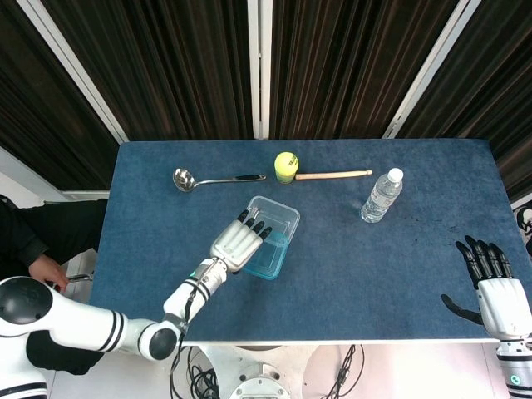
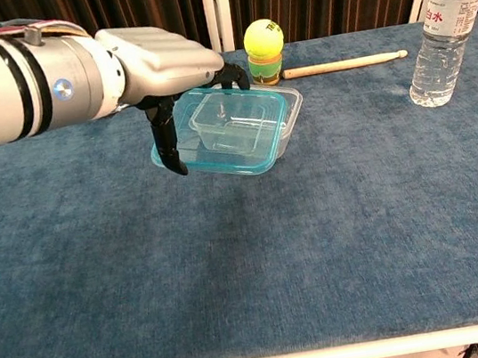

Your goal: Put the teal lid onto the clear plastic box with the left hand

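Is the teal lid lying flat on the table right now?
No, the left hand holds the teal lid lifted off the table, in front of the clear plastic box.

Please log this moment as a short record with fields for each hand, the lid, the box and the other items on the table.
left hand: grips the teal lid by its left edge, lifted clear of the table
teal lid: tilted, in front of the clear plastic box, not seated on it
clear plastic box: upright, open, nothing inside
right hand: open, at the table's right edge, holding nothing
other items: ladle, tennis ball on a small stand, drumstick, water bottle
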`<state>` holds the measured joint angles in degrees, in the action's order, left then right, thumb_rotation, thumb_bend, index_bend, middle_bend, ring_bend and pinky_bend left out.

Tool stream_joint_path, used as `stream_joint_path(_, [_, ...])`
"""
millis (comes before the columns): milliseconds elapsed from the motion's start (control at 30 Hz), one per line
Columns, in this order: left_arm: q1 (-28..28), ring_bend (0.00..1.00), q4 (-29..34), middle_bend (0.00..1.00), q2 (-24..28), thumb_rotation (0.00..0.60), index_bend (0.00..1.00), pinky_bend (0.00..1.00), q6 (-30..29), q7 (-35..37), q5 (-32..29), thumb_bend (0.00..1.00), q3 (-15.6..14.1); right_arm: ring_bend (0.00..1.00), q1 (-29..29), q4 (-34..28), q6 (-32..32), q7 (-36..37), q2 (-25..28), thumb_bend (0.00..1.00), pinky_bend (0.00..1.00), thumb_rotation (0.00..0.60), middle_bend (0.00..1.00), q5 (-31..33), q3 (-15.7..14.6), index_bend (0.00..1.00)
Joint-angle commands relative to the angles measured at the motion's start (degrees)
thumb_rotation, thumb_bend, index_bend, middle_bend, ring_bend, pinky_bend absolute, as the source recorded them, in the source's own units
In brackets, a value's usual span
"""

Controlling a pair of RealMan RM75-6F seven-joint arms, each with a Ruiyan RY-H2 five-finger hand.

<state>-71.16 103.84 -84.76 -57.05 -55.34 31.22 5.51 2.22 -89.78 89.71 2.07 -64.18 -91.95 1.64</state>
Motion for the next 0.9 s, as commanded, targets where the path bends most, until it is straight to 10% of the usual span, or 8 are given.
stream_joint_path(33, [-2.88,0.16,-12.22,0.28,2.05,0.6,0.32,0.1,15.11,8.22,7.58,0.05,1.82,0.0,-0.47,-0.92,0.51,-0.99,0.26,0.11,0.0,0.6,0.0,0.13,-0.06,0.0])
stream_joint_path(500, [-9.59,0.13,-39.5,0.26,-7.13,0.6,0.3,0.05,36.82,26.61,20.28,0.05,4.93,0.0,-1.27,-3.03,-0.2,-3.36,-0.14,0.11,0.0,0.6,0.0,3.13,0.5,0.0])
stream_joint_path(900, [-11.74,0.11,-43.31,0.24,-8.12,0.6,0.29,0.05,40.34,33.03,23.66,0.05,2.1,0.0,-0.42,-3.67,-1.71,-4.0,0.01,0.12,0.0,0.6,0.0,3.67,1.04,0.0])
